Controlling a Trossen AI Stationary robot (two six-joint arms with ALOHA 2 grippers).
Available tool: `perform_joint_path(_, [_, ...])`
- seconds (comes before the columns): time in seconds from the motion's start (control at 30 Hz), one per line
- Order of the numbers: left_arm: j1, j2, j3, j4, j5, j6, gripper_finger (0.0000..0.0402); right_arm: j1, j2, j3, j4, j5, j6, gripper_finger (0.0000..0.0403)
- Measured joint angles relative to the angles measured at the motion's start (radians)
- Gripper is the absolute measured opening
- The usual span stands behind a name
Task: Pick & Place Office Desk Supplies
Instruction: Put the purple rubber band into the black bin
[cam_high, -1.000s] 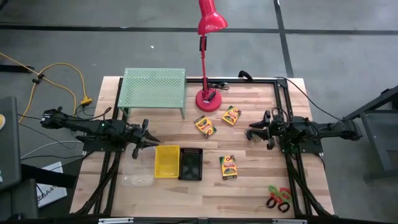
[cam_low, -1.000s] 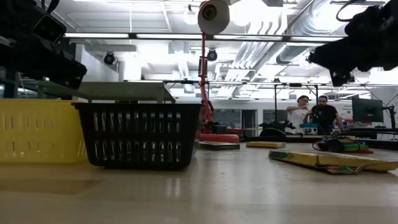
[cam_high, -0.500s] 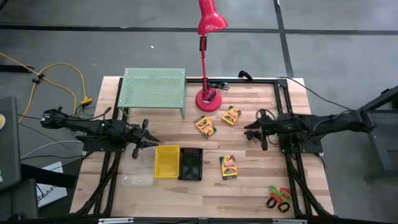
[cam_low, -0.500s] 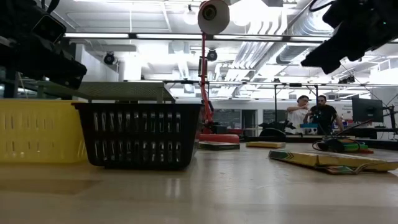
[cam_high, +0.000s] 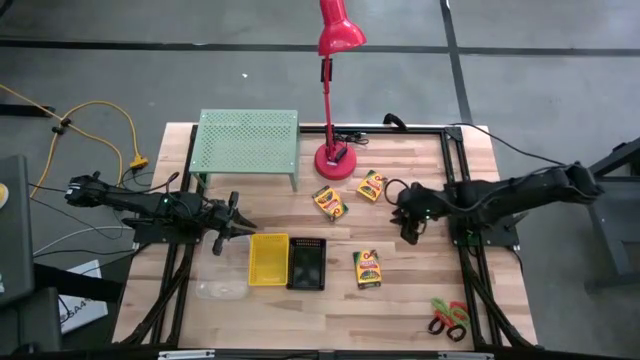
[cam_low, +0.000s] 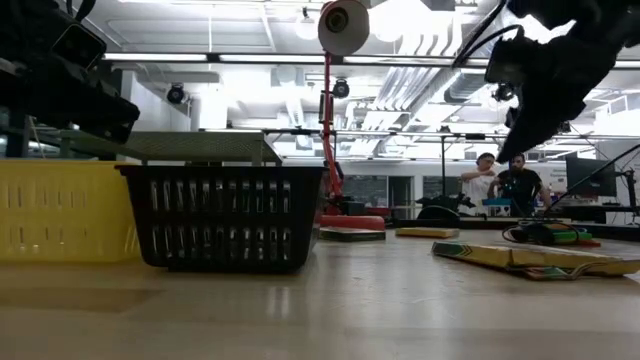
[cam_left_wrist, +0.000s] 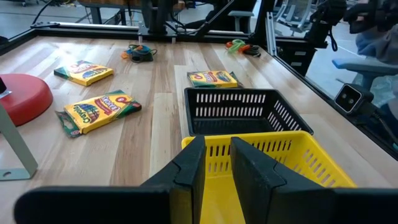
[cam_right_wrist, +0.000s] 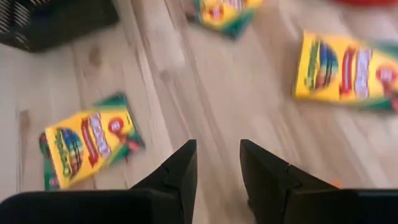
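Three crayon boxes (cam_high: 330, 203) (cam_high: 371, 185) (cam_high: 367, 268) lie loose on the bench (cam_high: 400, 290), none binned yet, so nearly all my sorting is left. Two pairs of scissors (cam_high: 448, 318) wait at the near right corner. One yellow bin (cam_high: 268, 259), one black mesh bin (cam_high: 306, 263), one clear bin (cam_high: 221, 290), all empty. My right jaws (cam_high: 409, 229) hang spread and empty above the bench among the boxes; my left jaws (cam_high: 236, 225) hang parted, empty, beside the yellow bin

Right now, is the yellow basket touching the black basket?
Touching. In the high view the yellow bin and black mesh bin sit side by side with no wood showing between them.
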Motion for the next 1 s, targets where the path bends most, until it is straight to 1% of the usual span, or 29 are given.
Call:
perform_joint_path(0.07, [0.0, 0.0, 0.0, 0.0, 0.0, 0.0, 0.0071, 0.0, 0.039, 0.042, -0.076, -0.015, 0.032, 0.011])
perform_joint_path(0.2, [0.0, 0.0, 0.0, 0.0, 0.0, 0.0, 0.0071, 0.0, 0.112, 0.131, -0.265, -0.005, 0.093, 0.011])
perform_joint_path(0.33, [0.0, 0.0, 0.0, 0.0, 0.0, 0.0, 0.0071, 0.0, 0.188, 0.184, -0.381, 0.001, 0.16, 0.011])
perform_joint_path(0.47, [0.0, 0.0, 0.0, 0.0, 0.0, 0.0, 0.0071, 0.0, 0.264, 0.185, -0.398, -0.014, 0.216, 0.011])
perform_joint_path(0.63, [0.0, 0.0, 0.0, 0.0, 0.0, 0.0, 0.0071, 0.0, 0.345, 0.185, -0.38, -0.017, 0.243, 0.011])
perform_joint_path(1.0, [0.0, 0.0, 0.0, 0.0, 0.0, 0.0, 0.0071, 0.0, 0.44, 0.185, -0.343, -0.014, 0.247, 0.011])
